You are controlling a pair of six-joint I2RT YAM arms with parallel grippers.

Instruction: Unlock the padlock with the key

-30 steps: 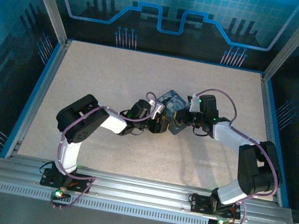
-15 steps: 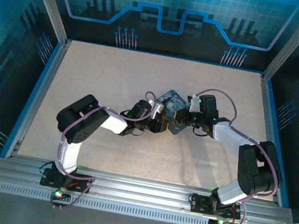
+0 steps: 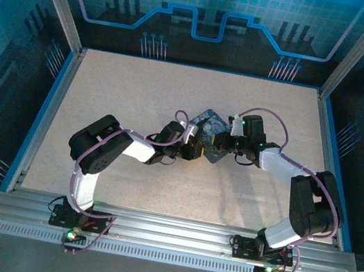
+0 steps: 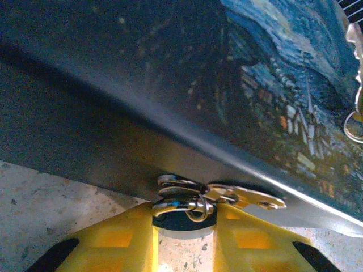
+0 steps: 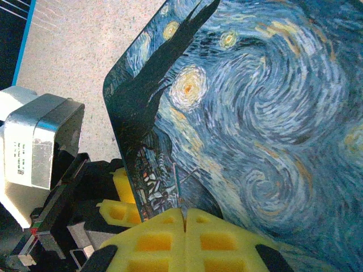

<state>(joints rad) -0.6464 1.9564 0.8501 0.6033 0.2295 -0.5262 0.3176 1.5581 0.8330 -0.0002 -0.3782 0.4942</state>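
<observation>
In the left wrist view the tiny padlock [image 4: 180, 220] sits between my yellow fingers [image 4: 113, 241]. Its dark body is in the gap and its silvery shackle [image 4: 173, 195] presses against the side of the starry-night tin [image 4: 227, 85]. A flat key-like tab [image 4: 247, 196] hangs from the shackle on a small ring. My left gripper [image 4: 184, 229] is part open around the padlock. In the right wrist view my right gripper [image 5: 185, 214] is shut on the key [image 5: 179, 184], a thin sliver seen edge-on over the tin lid [image 5: 272, 113]. Both grippers meet at the tin [image 3: 210, 122]: left gripper [image 3: 197, 151], right gripper [image 3: 219, 142].
The tin stands tilted on the speckled table [image 3: 140, 93], between the two wrists. A silvery key and ring [image 4: 356, 85] show at the right edge of the left wrist view. The left arm's camera housing [image 5: 39, 141] is close beside the tin's corner. A blue rim [image 3: 47, 119] borders the table.
The tin has stayed where it was between the two grippers. Both arms stay almost where they were.
</observation>
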